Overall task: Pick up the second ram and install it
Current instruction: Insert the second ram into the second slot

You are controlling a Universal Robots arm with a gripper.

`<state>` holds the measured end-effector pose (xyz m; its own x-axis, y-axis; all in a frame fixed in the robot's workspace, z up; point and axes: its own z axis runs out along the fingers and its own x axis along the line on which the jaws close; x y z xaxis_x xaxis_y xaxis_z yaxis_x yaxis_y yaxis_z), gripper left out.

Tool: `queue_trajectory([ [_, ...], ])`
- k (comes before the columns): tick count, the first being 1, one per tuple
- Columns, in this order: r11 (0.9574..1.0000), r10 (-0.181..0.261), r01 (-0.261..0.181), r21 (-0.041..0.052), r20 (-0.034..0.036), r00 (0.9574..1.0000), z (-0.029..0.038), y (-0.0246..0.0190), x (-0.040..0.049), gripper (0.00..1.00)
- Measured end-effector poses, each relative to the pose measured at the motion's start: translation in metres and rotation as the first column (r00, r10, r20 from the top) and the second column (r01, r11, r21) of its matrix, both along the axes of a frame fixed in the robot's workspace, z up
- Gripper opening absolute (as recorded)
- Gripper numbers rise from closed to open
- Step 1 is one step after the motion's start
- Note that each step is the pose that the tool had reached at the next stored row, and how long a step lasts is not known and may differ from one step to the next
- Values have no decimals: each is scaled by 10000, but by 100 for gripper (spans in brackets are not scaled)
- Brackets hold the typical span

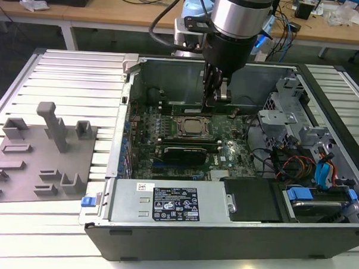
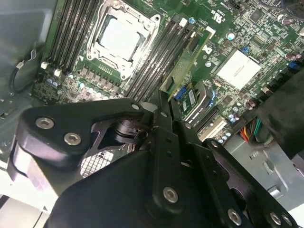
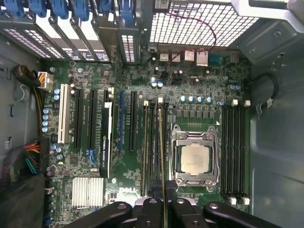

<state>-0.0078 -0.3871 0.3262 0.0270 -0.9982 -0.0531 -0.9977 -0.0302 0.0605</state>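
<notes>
Exterior view: your gripper (image 1: 212,94) was down inside the case (image 1: 188,69).

Second wrist view: fingers (image 2: 161,111) were closed on the second ram (image 2: 185,61).

First wrist view: ram edge-on between the fingers, over slots (image 3: 152,137) beside the CPU socket (image 3: 195,159). Pickup done; seating prob. not.

Green motherboard (image 3: 128,190) seen from above, gripper (image 3: 164,199) closed on the thin second ram (image 3: 162,142) edge-on among black memory slots, silver processor socket (image 3: 194,159) just beside, blue-tabbed slot covers (image 3: 85,14) beyond.
</notes>
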Motion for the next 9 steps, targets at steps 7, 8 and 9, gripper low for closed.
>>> queue_trajectory([
  [7, 10000, -1, 1, 0, 0, 10000, -94, 0, 20, 14],
  [8, 10000, 0, 0, 0, 0, 10000, -115, 0, 23, 14],
  [9, 10000, 0, 0, 0, 0, 10000, -127, 0, 25, 14],
])
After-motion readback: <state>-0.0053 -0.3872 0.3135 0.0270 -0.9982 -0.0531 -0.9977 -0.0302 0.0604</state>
